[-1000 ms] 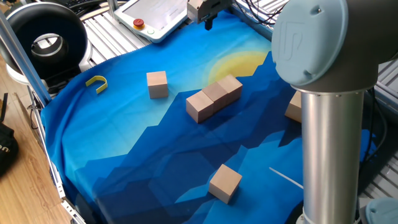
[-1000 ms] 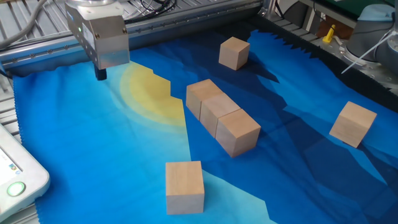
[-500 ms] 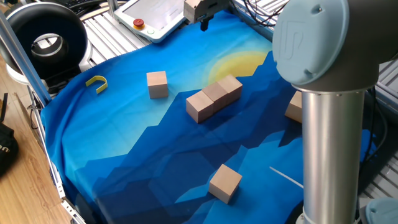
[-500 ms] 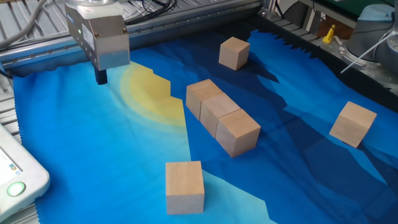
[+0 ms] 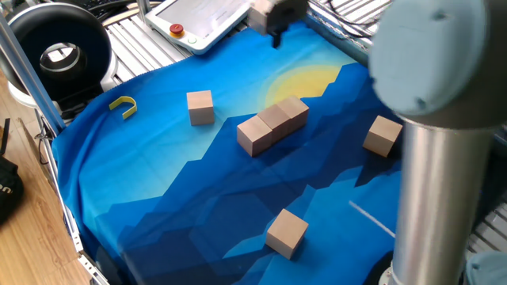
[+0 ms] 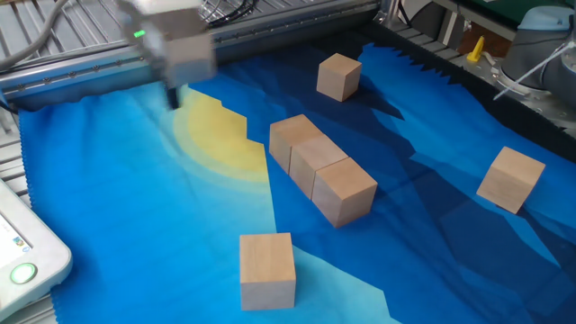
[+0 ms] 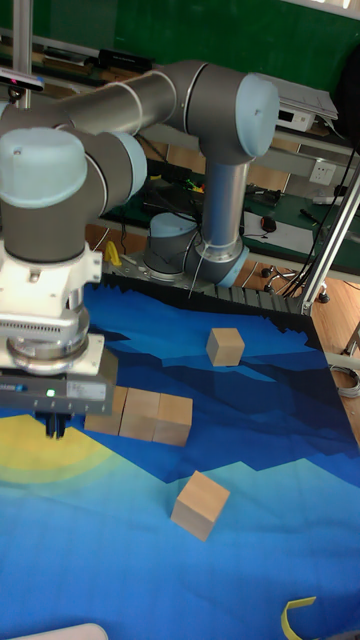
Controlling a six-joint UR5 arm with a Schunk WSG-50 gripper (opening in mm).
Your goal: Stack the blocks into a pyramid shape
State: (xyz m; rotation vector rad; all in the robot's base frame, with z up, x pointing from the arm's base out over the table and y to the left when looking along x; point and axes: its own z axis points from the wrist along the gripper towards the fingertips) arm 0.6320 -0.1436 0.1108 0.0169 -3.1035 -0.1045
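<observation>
Three tan blocks [image 6: 317, 164] lie touching in a row on the blue cloth, also seen as the row [image 5: 273, 124] and the row [image 7: 140, 412]. Three more blocks lie apart: one block [image 6: 338, 76], one block [image 6: 510, 179] and one block [image 6: 267, 269]. My gripper [image 6: 173, 97] hangs over the yellow patch of the cloth, behind the row and clear of every block. It is blurred by motion, its fingers look shut, and nothing is between them. It shows too as the gripper [image 5: 276, 37] and the gripper [image 7: 52, 428].
A small yellow hook [image 5: 123, 104] lies at the cloth's left edge. A white pendant with a red button [image 5: 194, 20] sits behind the cloth, and a black round device [image 5: 55, 51] stands at the far left. The arm's grey column [image 5: 432, 182] fills the right side.
The gripper has swung sideways over the yellow patch, closer to the row of three blocks. The arm's column shifted right, uncovering more of the right-hand block. No block moved.
</observation>
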